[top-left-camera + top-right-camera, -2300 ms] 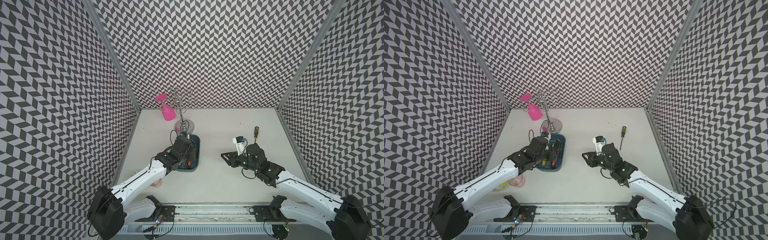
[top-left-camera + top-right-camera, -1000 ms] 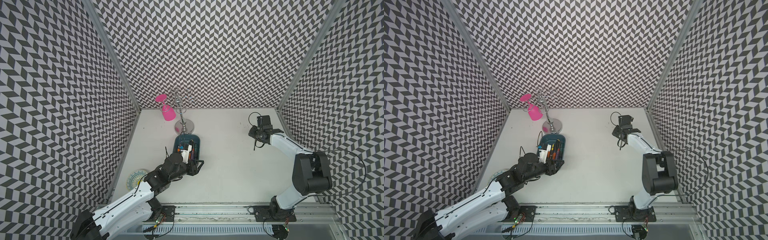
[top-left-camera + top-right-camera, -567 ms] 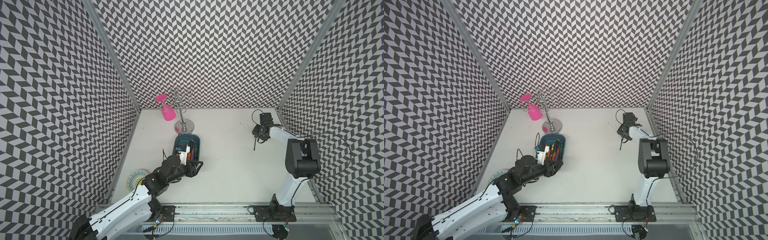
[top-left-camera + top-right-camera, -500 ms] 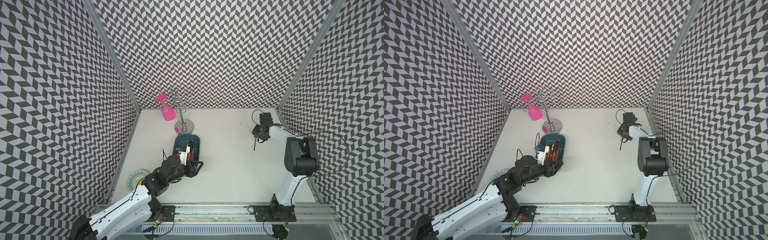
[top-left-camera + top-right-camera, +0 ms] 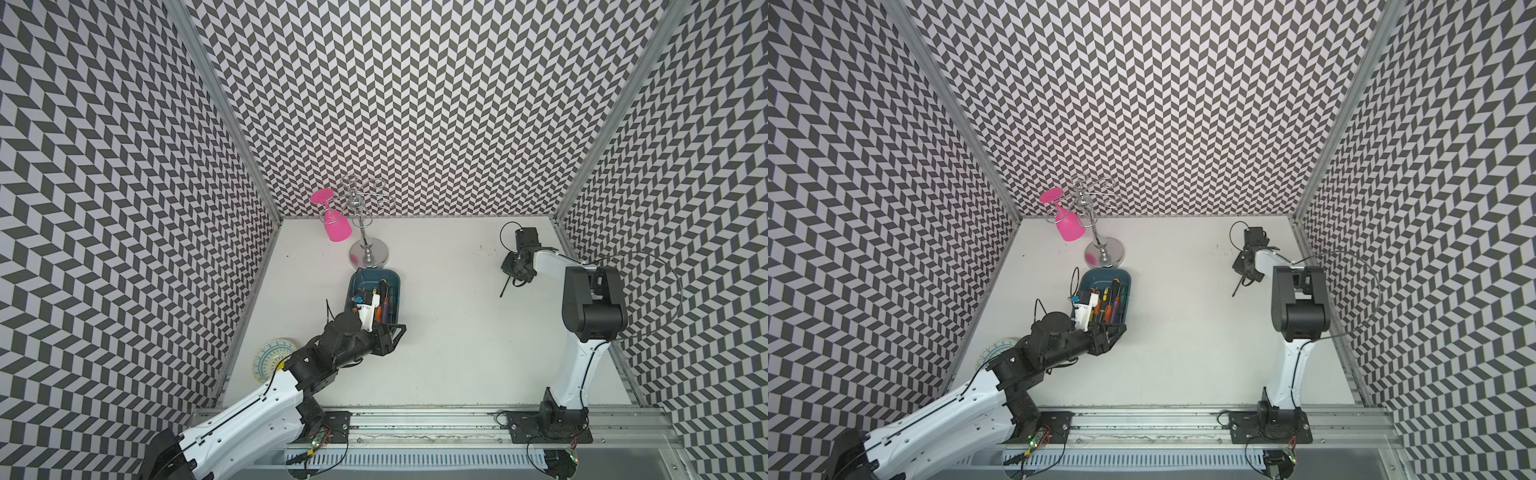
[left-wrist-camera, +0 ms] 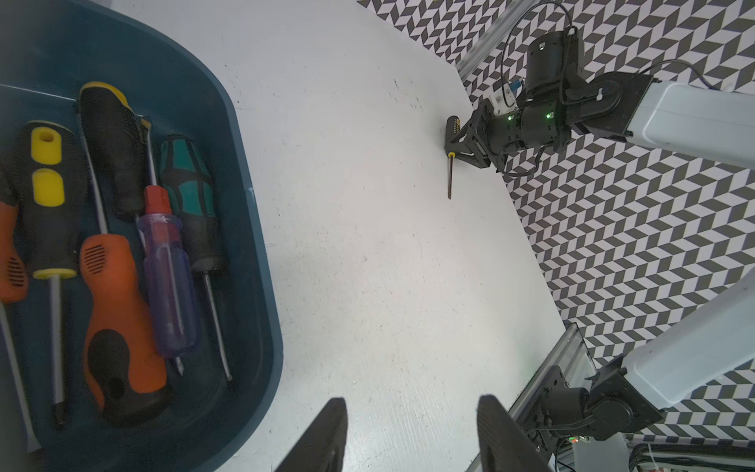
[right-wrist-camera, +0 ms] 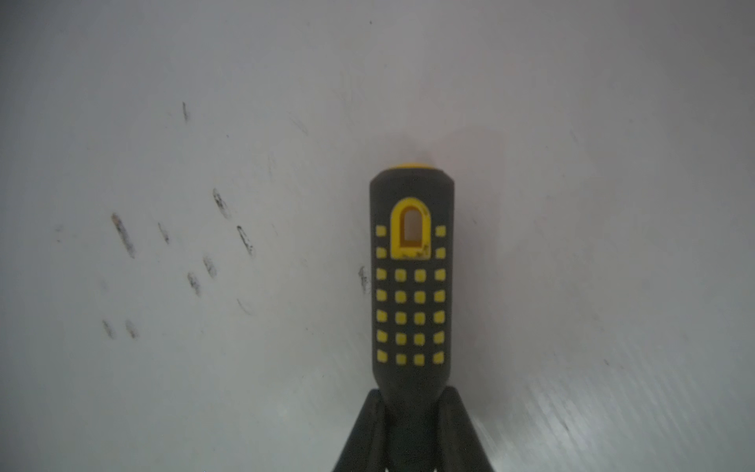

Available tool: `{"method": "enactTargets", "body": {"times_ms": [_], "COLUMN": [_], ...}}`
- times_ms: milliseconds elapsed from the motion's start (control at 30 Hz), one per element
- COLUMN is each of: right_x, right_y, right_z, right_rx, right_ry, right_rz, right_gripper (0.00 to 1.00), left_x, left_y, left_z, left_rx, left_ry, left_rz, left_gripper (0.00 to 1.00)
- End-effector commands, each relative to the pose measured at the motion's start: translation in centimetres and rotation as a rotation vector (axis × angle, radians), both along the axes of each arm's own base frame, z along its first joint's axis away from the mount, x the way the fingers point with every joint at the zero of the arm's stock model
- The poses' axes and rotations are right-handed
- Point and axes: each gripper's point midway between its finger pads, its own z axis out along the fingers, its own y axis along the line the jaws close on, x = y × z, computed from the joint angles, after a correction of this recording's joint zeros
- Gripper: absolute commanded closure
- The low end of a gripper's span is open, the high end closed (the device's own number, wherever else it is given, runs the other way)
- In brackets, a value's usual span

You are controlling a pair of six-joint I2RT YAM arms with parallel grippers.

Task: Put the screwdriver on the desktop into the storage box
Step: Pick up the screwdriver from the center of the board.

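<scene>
Chevron-walled booth, white desktop (image 5: 457,353). Found, in both top views, storage box (image 5: 370,277) near wire stand (image 5: 368,254), near end hidden behind left gripper (image 5: 395,332); right gripper (image 5: 514,274) well apart. Caught, from left wrist, left jaws half open, empty, beside box full of tools (image 6: 122,286). Caught, from right wrist, fingers (image 7: 363,433) clamped on screwdriver (image 7: 410,286) handle, flat on desktop.

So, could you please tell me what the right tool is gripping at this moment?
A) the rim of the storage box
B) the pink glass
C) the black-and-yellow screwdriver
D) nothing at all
C: in the right wrist view the right tool is clamped on the handle of the black-and-yellow screwdriver, and the top views show it well away from the storage box.
</scene>
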Motion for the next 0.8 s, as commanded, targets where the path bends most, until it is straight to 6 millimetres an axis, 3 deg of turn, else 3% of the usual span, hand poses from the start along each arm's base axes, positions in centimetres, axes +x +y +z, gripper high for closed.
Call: {"method": "enactTargets", "body": {"times_ms": [0,200,367,567,767], "right_x": [-0.5,-0.5,-1.4,-3.6,-7.2], "right_y": [0.7,2.6,5.9,11.7,18.4], "right_z": [-1.1,3.1,7.6,12.8,17.0], "right_rx": [0.035,0.082,0.144,0.252,0.391], "right_ry": [0.02,-0.08,-0.182,-0.309,-0.441], "right_rz": [0.023,0.075,0.172,0.342,0.57], "right_gripper": [0.89,0.92,0.92,0.92,0.92], "left_x": [0.2,0.5,1.1,2.5,4.1], "left_y": [-0.2,-0.3,-0.7,-1.1,-1.2], "left_z": [0.3,1.1,2.1,4.1,6.2], "left_rx": [-0.012,-0.012,-0.012,-0.007,-0.033], "left_ry": [-0.014,-0.032,-0.053,-0.089,-0.124], "left_rz": [0.002,0.007,0.006,0.016,0.036], "left_gripper": [0.46,0.46,0.44,0.41,0.37]}}
